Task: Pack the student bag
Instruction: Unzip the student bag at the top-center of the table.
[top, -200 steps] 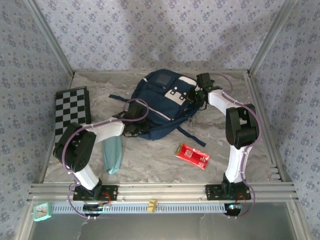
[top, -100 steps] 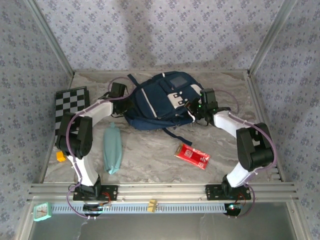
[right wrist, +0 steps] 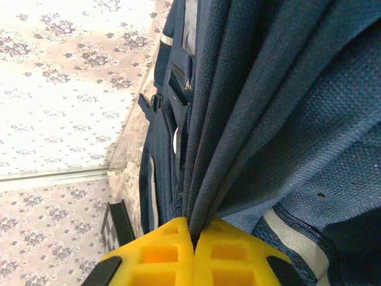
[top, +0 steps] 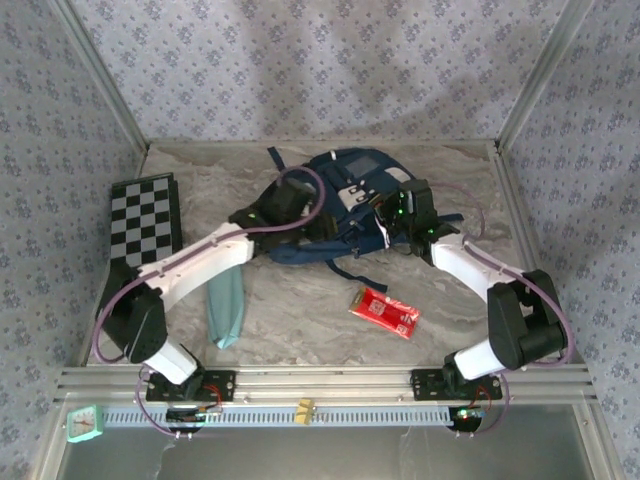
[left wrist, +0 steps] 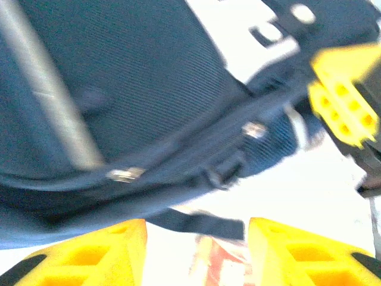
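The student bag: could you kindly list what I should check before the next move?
1. Right jaws gripping the student bag: ok, shut on a fold of navy fabric.
2. Left jaws free: ok, apart close to the bag, nothing between them.
3. Bag's main opening unzipped: cannot tell.
4. Teal pouch packed: not ok, lying on the table outside the bag.
5. Red packet packed: not ok, on the table in front of the bag.
6. Checkerboard packed: not ok, at the table's left edge.
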